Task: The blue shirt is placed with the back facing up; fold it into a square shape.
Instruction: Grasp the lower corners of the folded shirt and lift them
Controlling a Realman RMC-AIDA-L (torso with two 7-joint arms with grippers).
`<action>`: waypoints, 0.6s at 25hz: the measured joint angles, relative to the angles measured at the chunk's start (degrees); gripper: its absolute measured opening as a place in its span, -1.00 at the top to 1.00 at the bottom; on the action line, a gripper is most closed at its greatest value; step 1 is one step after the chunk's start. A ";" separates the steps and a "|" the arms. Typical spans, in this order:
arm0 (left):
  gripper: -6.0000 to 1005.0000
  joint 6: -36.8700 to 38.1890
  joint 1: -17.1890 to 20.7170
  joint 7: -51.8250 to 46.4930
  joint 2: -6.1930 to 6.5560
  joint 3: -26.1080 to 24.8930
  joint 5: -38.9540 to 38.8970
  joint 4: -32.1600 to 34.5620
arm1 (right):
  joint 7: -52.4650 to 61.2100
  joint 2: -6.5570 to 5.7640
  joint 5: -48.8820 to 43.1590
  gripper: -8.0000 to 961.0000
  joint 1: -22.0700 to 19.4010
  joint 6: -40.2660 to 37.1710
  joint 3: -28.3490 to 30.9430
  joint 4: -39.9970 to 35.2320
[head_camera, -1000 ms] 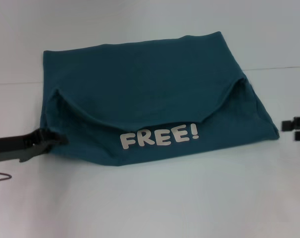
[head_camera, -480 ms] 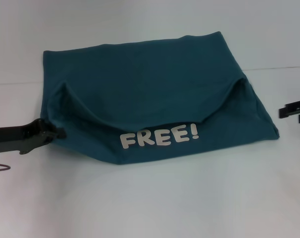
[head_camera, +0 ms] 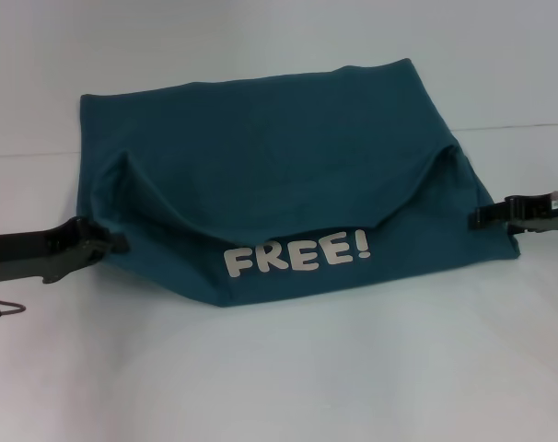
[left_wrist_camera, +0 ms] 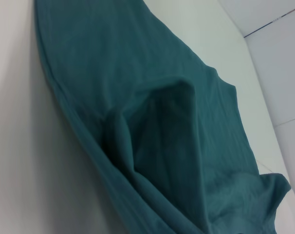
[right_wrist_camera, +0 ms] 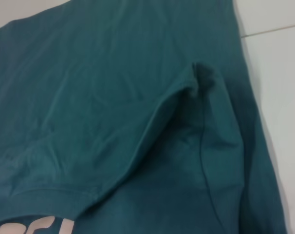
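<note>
You have the blue shirt (head_camera: 279, 175) lying across the middle of the white table (head_camera: 279, 378), partly folded: a near flap is turned over, so the white "FREE!" lettering (head_camera: 296, 253) faces up along the near edge, and the plain back covers the far part. The outline is a trapezoid, wider at the near side, not yet a square.

The left gripper (head_camera: 111, 245) sits at the shirt's near left edge, touching the cloth; the right gripper (head_camera: 482, 218) sits at the right edge, nearer the front than the raised fold corner. The left has pinched fabric; the right stands open. Neither wrist view shows fingers, only creased cloth.

Risks, as I judge them:
- If one gripper holds a single layer only, the lower layers could stay behind and the fold skews.
- Uneven pull between the two sides could drag the whole shirt rather than fold it.
- The loose pocket under the flap may bunch.

No containers are present.
</note>
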 joint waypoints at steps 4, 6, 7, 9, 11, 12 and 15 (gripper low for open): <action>0.93 0.00 0.02 0.16 -0.07 0.00 -0.17 0.03 | -0.01 0.70 -0.03 -0.46 0.41 2.43 -2.15 1.37; 0.93 -0.05 0.05 0.23 -0.07 0.00 -0.17 0.05 | -0.02 0.94 -0.04 -0.44 0.58 3.36 -2.87 2.02; 0.93 -0.12 0.05 0.25 -0.07 0.00 -0.18 0.05 | -0.02 1.02 -0.05 -0.43 0.68 3.78 -3.23 2.32; 0.93 -0.27 0.05 0.26 -0.06 0.00 -0.21 0.05 | -0.01 1.13 -0.06 -0.42 0.97 4.40 -3.81 2.91; 0.93 -0.33 0.02 0.26 -0.06 0.00 -0.23 0.05 | 0.03 1.18 -0.07 -0.40 1.25 4.56 -4.05 3.29; 0.93 -0.33 0.00 0.27 -0.05 -0.01 -0.24 0.05 | 0.09 1.21 -0.06 -0.39 1.37 4.51 -4.05 3.36; 0.93 -0.36 -0.03 0.28 -0.04 0.00 -0.25 0.05 | 0.40 1.21 0.28 -0.37 1.52 4.18 -3.78 3.13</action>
